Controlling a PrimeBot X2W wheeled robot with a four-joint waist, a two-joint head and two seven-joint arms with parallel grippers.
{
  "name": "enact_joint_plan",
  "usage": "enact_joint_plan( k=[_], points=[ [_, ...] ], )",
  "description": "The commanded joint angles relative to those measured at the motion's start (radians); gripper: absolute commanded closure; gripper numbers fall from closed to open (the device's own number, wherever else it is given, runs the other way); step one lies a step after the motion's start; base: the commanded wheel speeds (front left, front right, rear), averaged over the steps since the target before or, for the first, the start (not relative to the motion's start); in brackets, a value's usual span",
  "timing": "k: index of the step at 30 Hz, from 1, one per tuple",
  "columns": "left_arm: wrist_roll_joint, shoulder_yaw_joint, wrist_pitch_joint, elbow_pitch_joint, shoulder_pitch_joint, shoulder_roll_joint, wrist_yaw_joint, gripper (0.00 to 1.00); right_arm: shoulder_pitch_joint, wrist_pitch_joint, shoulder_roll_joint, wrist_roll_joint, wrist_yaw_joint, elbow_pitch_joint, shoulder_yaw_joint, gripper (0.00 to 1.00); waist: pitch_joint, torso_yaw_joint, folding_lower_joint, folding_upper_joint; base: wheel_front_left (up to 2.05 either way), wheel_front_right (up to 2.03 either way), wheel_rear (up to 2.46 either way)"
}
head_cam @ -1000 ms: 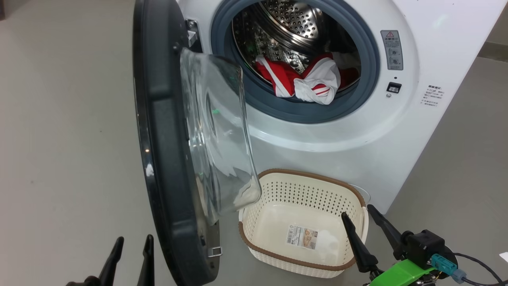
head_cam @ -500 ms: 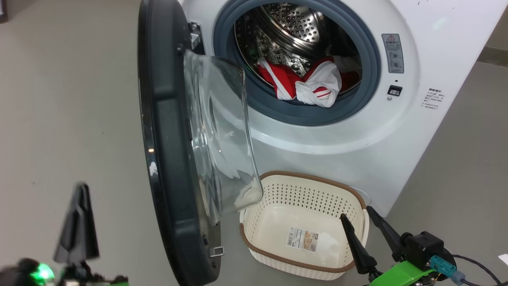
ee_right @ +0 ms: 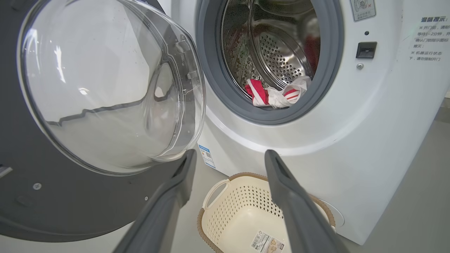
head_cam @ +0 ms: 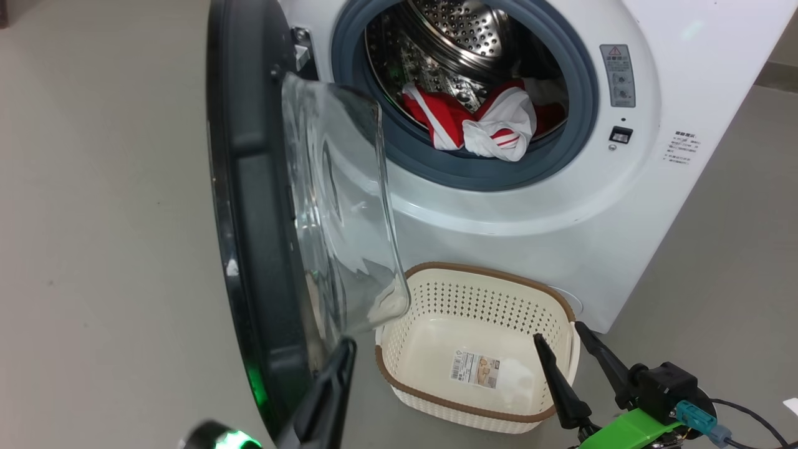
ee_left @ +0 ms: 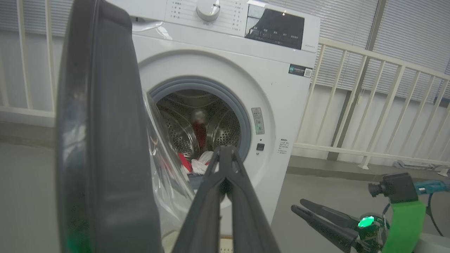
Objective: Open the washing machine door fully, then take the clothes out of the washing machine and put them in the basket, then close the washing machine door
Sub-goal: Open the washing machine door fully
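Washing machine door [head_cam: 249, 218], round, glossy-black rim, bulging clear glass, stands edge-on, just left of the clenched, empty left fingers [head_cam: 336, 374]. Left arm nearer; I'd judge the push goes leftward. Right fingers [head_cam: 558, 374] spread, empty.

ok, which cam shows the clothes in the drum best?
Head view: the clothes are largest there, with the red and white folds clear at the front of the drum. The right wrist view shows them smaller but unobstructed. The left wrist view shows a small scrap, partly behind the shut left gripper.
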Motion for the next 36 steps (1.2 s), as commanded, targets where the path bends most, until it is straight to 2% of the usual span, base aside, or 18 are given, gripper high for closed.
enact_joint_plan(
  k=[1, 9, 18, 29, 36],
  points=[
    [-0.019, 0.019, -0.005, 0.017, -0.010, 0.004, 0.007, 1.00, -0.031, -0.006, -0.005, -0.003, 0.007, -0.027, 0.024, 0.00, 0.004, -0.005, 0.0000, 0.0000, 0.00, 0.00, 0.00],
    [-0.102, 0.030, -0.005, 0.203, -0.023, 0.004, 0.029, 1.00, -0.034, -0.006, -0.009, -0.003, 0.007, -0.027, 0.023, 0.00, 0.018, -0.010, 0.0000, 0.0000, 0.00, 0.00, 0.00],
    [-0.127, 0.118, -0.005, 0.252, -0.045, 0.004, 0.072, 1.00, -0.032, -0.006, -0.007, -0.003, 0.007, -0.028, 0.018, 0.00, 0.015, -0.004, 0.0000, 0.0000, 0.00, 0.00, 0.00],
    [-0.072, 0.348, -0.005, 0.285, -0.066, 0.004, 0.079, 1.00, -0.033, -0.006, -0.013, -0.008, 0.007, -0.032, 0.018, 0.00, 0.027, 0.007, 0.0000, 0.0000, 0.00, 0.00, 0.00],
    [-0.031, 0.517, -0.005, 0.319, -0.111, 0.004, 0.066, 1.00, -0.035, -0.006, -0.019, -0.009, 0.007, -0.033, 0.021, 0.00, 0.039, 0.000, 0.0000, 0.0000, 0.00, 0.00, 0.00]
  ],
)
